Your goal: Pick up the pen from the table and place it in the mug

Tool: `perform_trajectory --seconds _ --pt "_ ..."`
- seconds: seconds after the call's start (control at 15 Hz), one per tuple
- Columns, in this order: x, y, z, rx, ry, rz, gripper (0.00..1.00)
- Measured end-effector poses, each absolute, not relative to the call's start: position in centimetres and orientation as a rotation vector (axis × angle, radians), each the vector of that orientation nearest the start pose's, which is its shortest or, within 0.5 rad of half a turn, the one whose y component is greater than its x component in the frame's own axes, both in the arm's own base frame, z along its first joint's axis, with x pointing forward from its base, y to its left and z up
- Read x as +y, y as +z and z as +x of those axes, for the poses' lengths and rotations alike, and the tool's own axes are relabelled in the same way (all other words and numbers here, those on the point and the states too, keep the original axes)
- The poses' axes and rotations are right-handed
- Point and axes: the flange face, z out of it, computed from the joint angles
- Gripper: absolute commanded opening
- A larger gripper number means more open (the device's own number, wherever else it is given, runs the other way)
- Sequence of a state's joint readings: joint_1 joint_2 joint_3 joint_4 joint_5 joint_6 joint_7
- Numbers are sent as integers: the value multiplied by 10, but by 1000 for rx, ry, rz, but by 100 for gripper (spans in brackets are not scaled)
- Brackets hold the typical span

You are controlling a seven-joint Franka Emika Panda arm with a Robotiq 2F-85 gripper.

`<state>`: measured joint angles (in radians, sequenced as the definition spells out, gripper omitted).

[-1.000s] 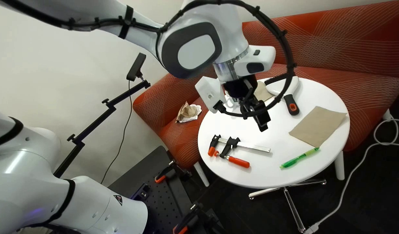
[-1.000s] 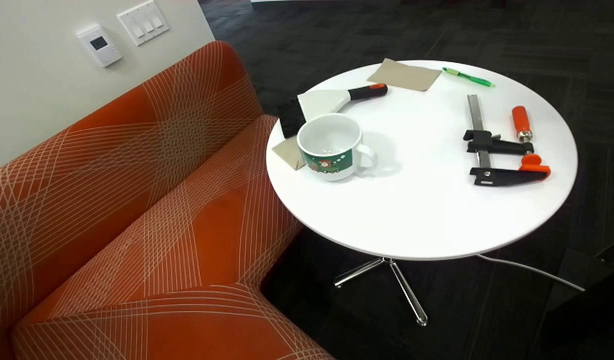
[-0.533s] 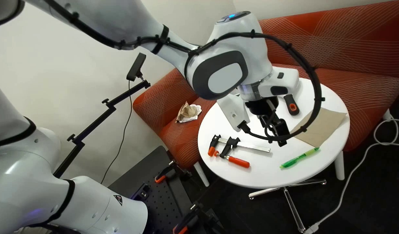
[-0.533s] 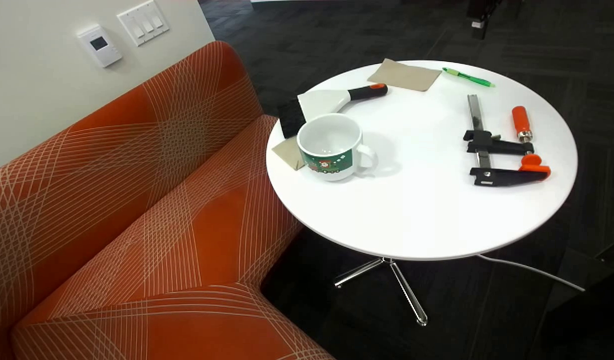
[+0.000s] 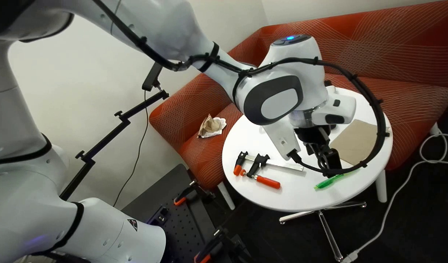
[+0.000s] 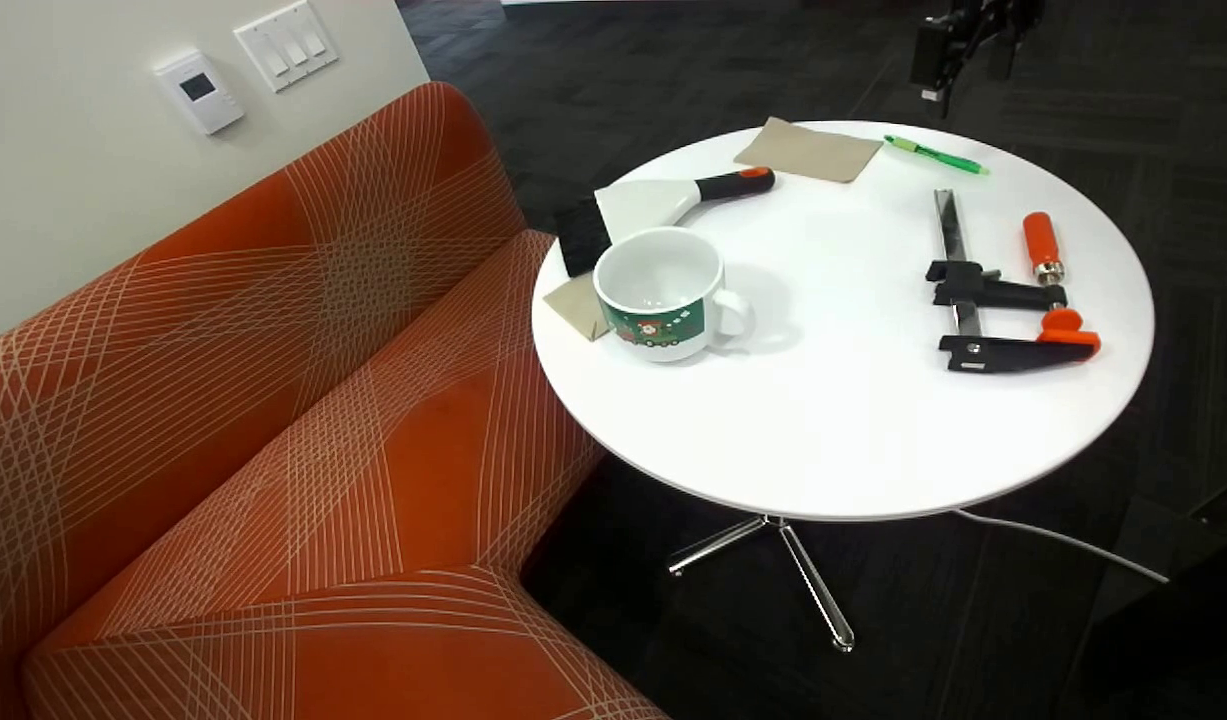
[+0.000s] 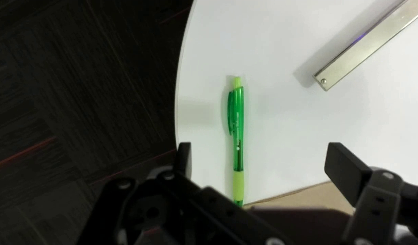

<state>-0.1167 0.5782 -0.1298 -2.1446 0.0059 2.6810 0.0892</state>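
The green pen point(image 7: 238, 129) lies flat on the round white table point(image 6: 823, 430), near its edge. It shows whole in an exterior view point(image 6: 938, 155) and partly behind the gripper in an exterior view point(image 5: 325, 182). My gripper point(image 7: 260, 153) is open and empty above the table. In the wrist view the pen lies between the two fingers, nearer the left one, with its lower tip hidden. The gripper also shows in both exterior views point(image 5: 332, 166) point(image 6: 963, 62). The white mug point(image 6: 673, 330) with a green band stands upright across the table, its handle toward the table's middle.
A red-black bar clamp point(image 6: 983, 292) lies on the table; its metal bar point(image 7: 360, 46) shows in the wrist view. A brown paper point(image 6: 811, 152) lies beside the pen. A white scraper point(image 6: 648, 207) lies behind the mug. An orange couch point(image 5: 391, 54) borders the table.
The arm has moved right and down in an exterior view, bringing the gripper over the pen. The gripper has come into view at the top of an exterior view. Pen and mug have not moved.
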Motion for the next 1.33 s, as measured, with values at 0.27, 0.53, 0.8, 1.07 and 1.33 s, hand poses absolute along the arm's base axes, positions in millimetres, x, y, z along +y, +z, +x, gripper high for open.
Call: perform_trajectory --seconds 0.27,0.53,0.8,1.07,1.33 --pt "-147 107 550 550 88 -3155 100" --pt "-155 91 558 578 98 -3148 100" --pt "-163 78 564 606 113 -3140 100" --pt "-167 68 568 615 136 -3137 59" --pt "-170 63 571 618 136 -3138 27"
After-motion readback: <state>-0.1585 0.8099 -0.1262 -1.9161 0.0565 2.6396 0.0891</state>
